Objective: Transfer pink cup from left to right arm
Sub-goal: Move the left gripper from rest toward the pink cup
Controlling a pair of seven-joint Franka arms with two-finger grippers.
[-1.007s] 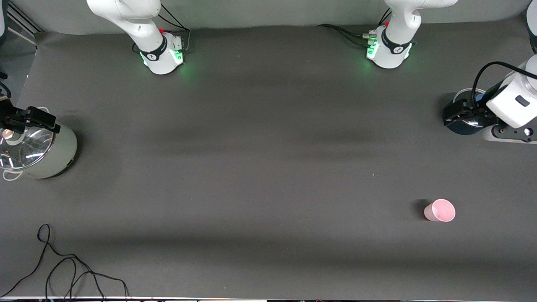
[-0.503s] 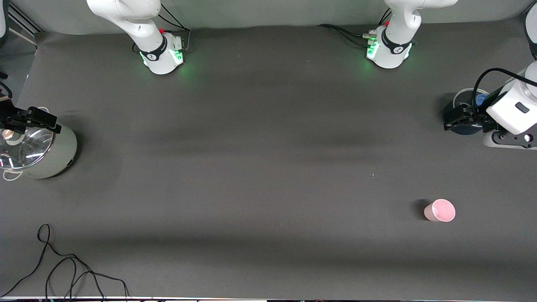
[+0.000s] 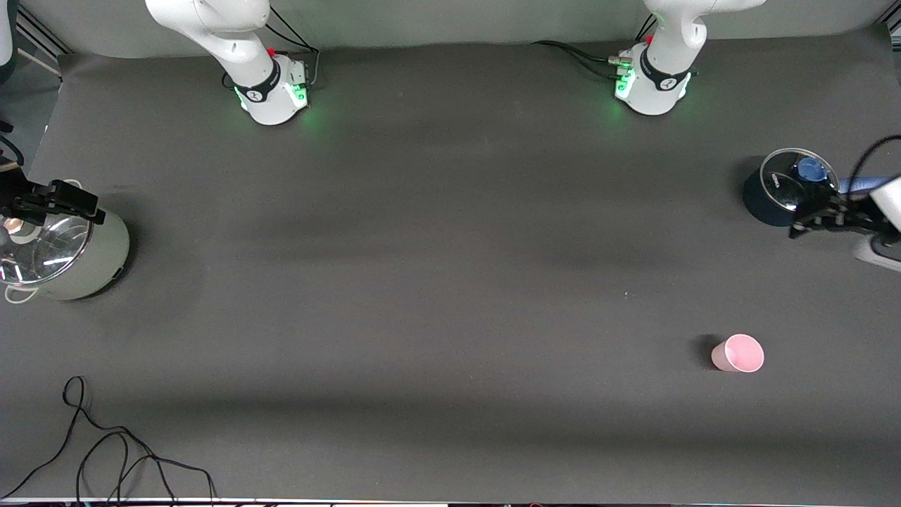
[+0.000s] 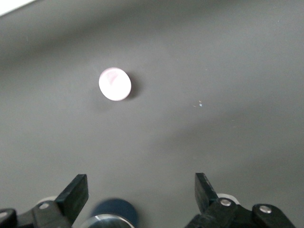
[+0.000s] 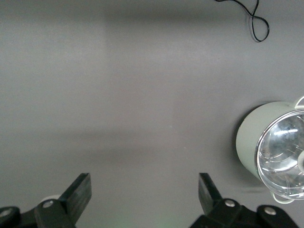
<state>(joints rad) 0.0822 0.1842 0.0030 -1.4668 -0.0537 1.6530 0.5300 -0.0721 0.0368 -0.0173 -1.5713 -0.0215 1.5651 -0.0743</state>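
The pink cup (image 3: 738,353) stands upright on the dark table, toward the left arm's end and nearer to the front camera than the blue pot. It also shows in the left wrist view (image 4: 115,84), well away from the fingers. My left gripper (image 3: 809,220) is open and empty, up in the air beside the blue pot (image 3: 778,197); its jaws stand wide apart in the left wrist view (image 4: 142,190). My right gripper (image 3: 74,201) is open and empty over the rim of the grey pot (image 3: 84,260) and shows in the right wrist view (image 5: 145,192).
The blue pot has a glass lid with a blue knob (image 3: 811,169); its edge shows in the left wrist view (image 4: 113,216). The grey pot has a glass lid (image 5: 282,154). A black cable (image 3: 105,451) lies near the front edge at the right arm's end.
My left gripper has moved off the blue pot toward the left arm's end of the table, uncovering the lid. The cup and the right arm have not moved.
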